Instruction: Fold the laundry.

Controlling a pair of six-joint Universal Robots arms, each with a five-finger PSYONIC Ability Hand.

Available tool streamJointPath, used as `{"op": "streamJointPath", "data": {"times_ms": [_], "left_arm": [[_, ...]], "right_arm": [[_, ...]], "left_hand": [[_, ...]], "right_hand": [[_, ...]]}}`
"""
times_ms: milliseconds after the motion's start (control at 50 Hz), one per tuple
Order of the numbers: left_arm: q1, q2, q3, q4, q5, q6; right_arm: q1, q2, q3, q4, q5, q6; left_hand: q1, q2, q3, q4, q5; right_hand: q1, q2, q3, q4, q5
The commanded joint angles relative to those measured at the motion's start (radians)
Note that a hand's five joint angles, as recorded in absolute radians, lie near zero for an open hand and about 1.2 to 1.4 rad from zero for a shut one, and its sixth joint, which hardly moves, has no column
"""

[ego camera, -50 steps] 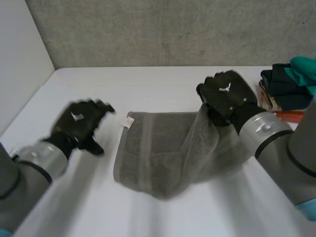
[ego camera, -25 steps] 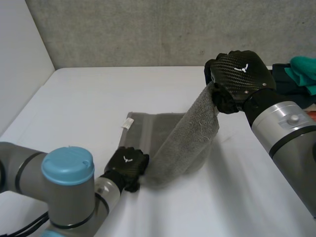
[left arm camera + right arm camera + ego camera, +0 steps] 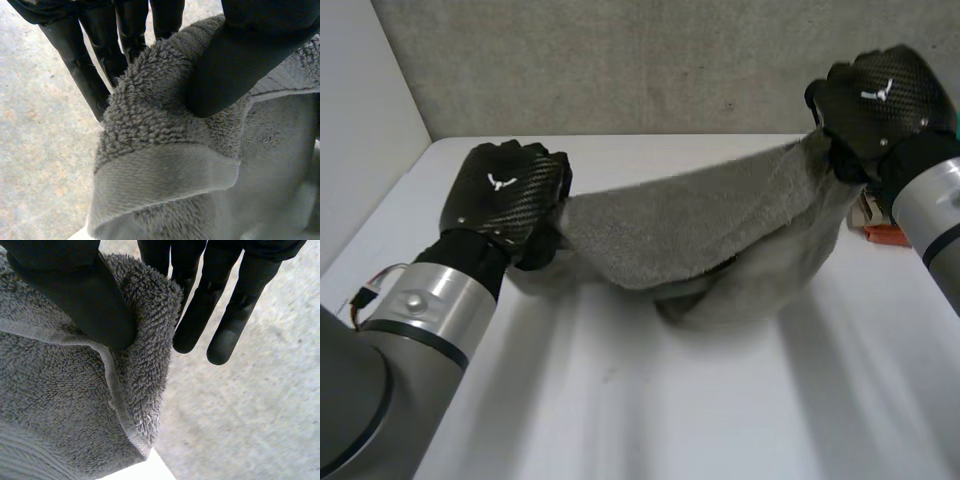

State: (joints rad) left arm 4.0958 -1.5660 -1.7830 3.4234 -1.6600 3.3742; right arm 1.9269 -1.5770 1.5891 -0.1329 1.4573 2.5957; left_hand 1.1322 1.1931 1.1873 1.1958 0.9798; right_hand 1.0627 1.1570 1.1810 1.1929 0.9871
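The towel (image 3: 690,225), half lying on the table (image 3: 620,400) a moment ago, now hangs stretched across mid-frame; its sagging middle perhaps still touches. The left hand (image 3: 505,200), risen to centre left, pinches one corner. The right hand (image 3: 875,95), upper right, pinches another.

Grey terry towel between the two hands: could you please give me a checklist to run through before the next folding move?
1. Grip of the left hand on the grey terry towel: ok, thumb pinches one end against the fingers.
2. Grip of the right hand on the other end: ok, pinched the same way.
3. Towel lifted off the white table: not ok, its sagging middle seems to rest there.
4. Towel stretched flat between the hands: not ok, it droops and bunches.
5. Matching corners held: cannot tell.
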Motion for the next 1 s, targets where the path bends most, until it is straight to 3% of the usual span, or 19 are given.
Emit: {"op": "streamJointPath", "data": {"times_ms": [20,140,180,200,240,260,320,380,480,520,620,700,860,1000], "left_arm": [[0.011,0.009,-0.003,-0.039,0.016,-0.003],[0.035,-0.002,-0.009,-0.036,0.009,-0.003],[0.044,-0.003,-0.010,-0.036,0.008,0.001],[0.057,-0.006,-0.012,-0.036,0.006,0.004],[0.072,-0.006,-0.013,-0.036,0.006,0.005],[0.081,-0.006,-0.013,-0.036,0.008,0.005],[0.116,-0.006,-0.013,-0.039,0.008,0.005],[0.136,-0.006,-0.015,-0.042,0.013,0.008],[0.139,-0.006,-0.016,-0.046,0.016,0.010],[0.140,-0.006,-0.018,-0.047,0.017,0.010],[0.139,0.000,-0.029,-0.046,0.020,0.010],[0.138,0.006,-0.039,-0.044,0.020,0.010],[0.136,0.009,-0.067,-0.049,0.019,0.011],[0.136,0.043,-0.081,-0.049,0.019,0.013]], "right_arm": [[0.023,0.081,-0.037,-0.161,-0.087,-0.022],[0.144,0.359,-0.109,-0.438,-0.274,-0.062],[0.153,0.422,-0.132,-0.471,-0.305,-0.066],[0.155,0.478,-0.150,-0.485,-0.322,-0.071],[0.162,0.528,-0.167,-0.484,-0.333,-0.075],[0.164,0.544,-0.173,-0.482,-0.331,-0.077],[0.164,0.554,-0.172,-0.478,-0.315,-0.066],[0.156,0.546,-0.159,-0.430,-0.234,-0.046],[0.129,0.399,-0.172,-0.225,0.019,0.070],[0.107,0.365,-0.181,-0.147,0.054,0.118],[0.028,0.371,-0.253,0.143,0.025,0.259],[0.020,0.452,-0.323,0.255,-0.017,0.364],[0.035,0.678,-0.506,0.272,-0.100,0.501],[0.081,0.877,-0.693,0.285,-0.098,0.521]], "left_hand": [[0.264,0.203,0.209,0.200,0.242],[0.264,0.203,0.209,0.200,0.242],[0.264,0.203,0.209,0.200,0.242],[0.264,0.203,0.209,0.200,0.242],[0.264,0.203,0.209,0.200,0.242],[0.264,0.203,0.209,0.200,0.242],[0.264,0.203,0.209,0.200,0.242],[0.264,0.203,0.209,0.200,0.242],[0.264,0.203,0.209,0.200,0.242],[0.264,0.203,0.209,0.200,0.242],[0.264,0.203,0.209,0.200,0.242],[0.264,0.203,0.209,0.200,0.242],[0.264,0.203,0.209,0.200,0.242],[0.264,0.203,0.209,0.200,0.242]], "right_hand": [[0.334,0.239,0.215,0.203,0.235],[0.334,0.239,0.215,0.203,0.235],[0.028,-0.066,-0.090,-0.102,-0.071],[-0.427,-0.521,-0.545,-0.557,-0.526],[-0.823,-0.917,-0.941,-0.953,-0.922],[-0.888,-0.982,-1.006,-1.018,-0.987],[-0.888,-0.982,-1.006,-1.018,-0.987],[-0.888,-0.982,-1.006,-1.018,-0.987],[-0.888,-0.982,-1.006,-1.018,-0.987],[-0.888,-0.982,-1.006,-1.018,-0.987],[-0.888,-0.982,-1.006,-1.018,-0.987],[-0.888,-0.982,-1.006,-1.018,-0.987],[-0.817,-0.911,-0.935,-0.947,-0.916],[-0.731,-0.825,-0.849,-0.861,-0.830]]}}
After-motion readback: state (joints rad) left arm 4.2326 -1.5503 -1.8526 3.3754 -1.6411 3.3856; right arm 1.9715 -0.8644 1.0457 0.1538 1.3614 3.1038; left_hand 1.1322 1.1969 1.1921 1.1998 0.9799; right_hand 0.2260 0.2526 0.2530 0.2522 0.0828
